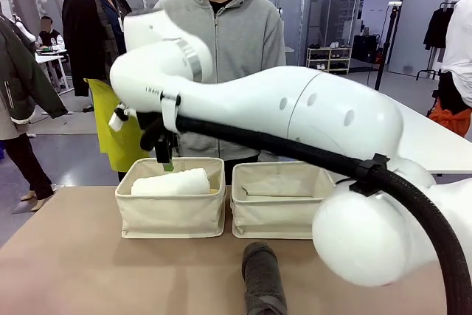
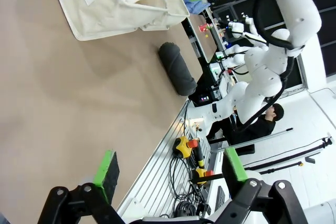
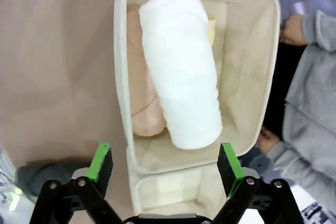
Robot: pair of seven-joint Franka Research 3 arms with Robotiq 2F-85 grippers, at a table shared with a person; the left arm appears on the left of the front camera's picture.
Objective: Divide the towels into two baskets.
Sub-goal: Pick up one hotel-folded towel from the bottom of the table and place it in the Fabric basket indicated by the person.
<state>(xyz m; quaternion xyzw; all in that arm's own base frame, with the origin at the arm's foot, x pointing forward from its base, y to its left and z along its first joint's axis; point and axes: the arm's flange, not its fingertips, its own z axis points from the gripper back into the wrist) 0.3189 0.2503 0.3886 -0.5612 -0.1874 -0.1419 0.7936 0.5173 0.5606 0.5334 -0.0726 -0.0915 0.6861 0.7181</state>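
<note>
- Lying in the left basket point(image 1: 171, 220): white towel point(image 1: 171, 182) over cream towel point(image 3: 143, 106).
- Second basket point(image 1: 276, 220) beside it; one grey towel point(image 1: 263, 279) near it.
- Right claw point(image 3: 164, 156), left claw point(image 2: 170, 163): spread wide, empty.

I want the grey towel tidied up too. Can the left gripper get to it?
Probably yes. The left gripper is open, and the dark grey towel lies alone on the table ahead of it, with nothing between.
</note>
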